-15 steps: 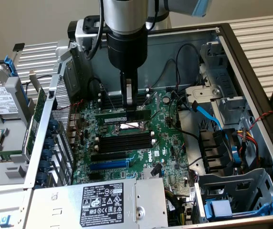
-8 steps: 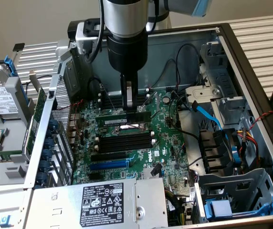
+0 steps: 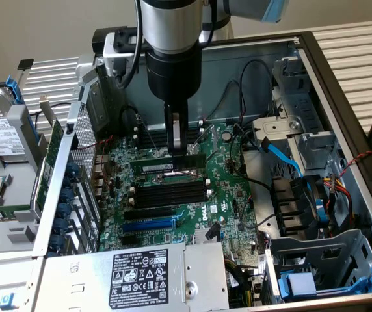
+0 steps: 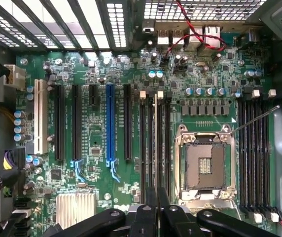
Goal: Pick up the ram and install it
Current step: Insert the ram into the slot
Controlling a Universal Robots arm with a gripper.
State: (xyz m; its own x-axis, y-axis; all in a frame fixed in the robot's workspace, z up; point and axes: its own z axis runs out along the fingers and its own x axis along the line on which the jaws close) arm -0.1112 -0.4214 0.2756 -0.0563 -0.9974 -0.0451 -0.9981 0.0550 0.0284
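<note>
The ram (image 3: pixel 166 166), a thin green stick with a white label, hangs level just above the green motherboard (image 3: pixel 228 195) inside the open computer case. My gripper (image 3: pixel 176 151) comes straight down from above and is shut on the ram's middle. In the wrist view the gripper (image 4: pixel 157 213) shows its black fingers (image 4: pixel 143 217), and the ram (image 4: pixel 156 195) appears edge-on between them. It runs along the black memory slots (image 4: pixel 156 148) next to the open CPU socket (image 4: pixel 205 165). A second bank of slots (image 4: pixel 253 153) lies on the socket's other side.
A power supply (image 3: pixel 140 273) with a label sits at the case's near edge. A drive cage (image 3: pixel 303 140), a blue cable (image 3: pixel 283 156) and a black fan (image 3: pixel 296 205) stand at the exterior view's right. Hard drives (image 3: pixel 4 140) lie outside the case at its left.
</note>
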